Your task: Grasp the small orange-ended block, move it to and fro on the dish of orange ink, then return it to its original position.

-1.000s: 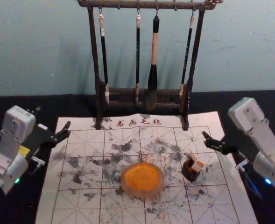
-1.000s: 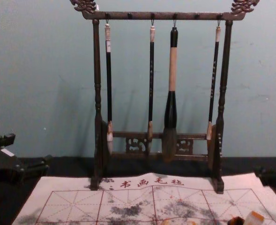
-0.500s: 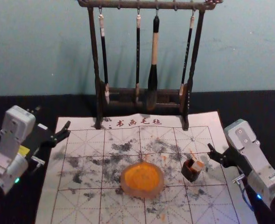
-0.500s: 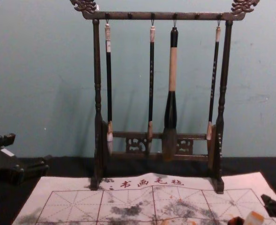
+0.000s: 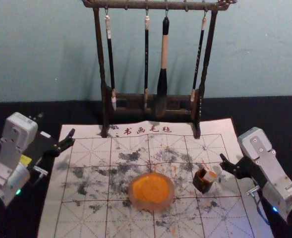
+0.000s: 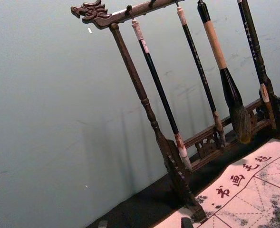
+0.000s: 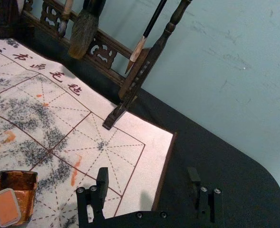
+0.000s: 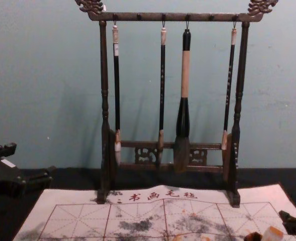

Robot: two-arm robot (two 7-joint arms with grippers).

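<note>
I am finding the small pale, orange-ended block [image 7: 6, 208] leaning in its dark square pot [image 5: 201, 186], evidently so one end is protruding for gripping. The right gripper [image 7: 148, 174] is hovering near, jaws standing wide, presumably awaiting alignment. The shallow round dish of orange ink [image 5: 150, 205] is lying beside the pot. The left gripper [image 5: 56, 125] is idling opposite, jaws also apart.

A blue-green wall [image 5: 46, 49] spans the back, lightly scuffed, with faint scratches and a few small pale specks. Soft, blurry shadows lie on it in dim, even light. Before it is the bench [image 5: 269, 110], black on top, its far right corner rounded in the right wrist view.
</note>
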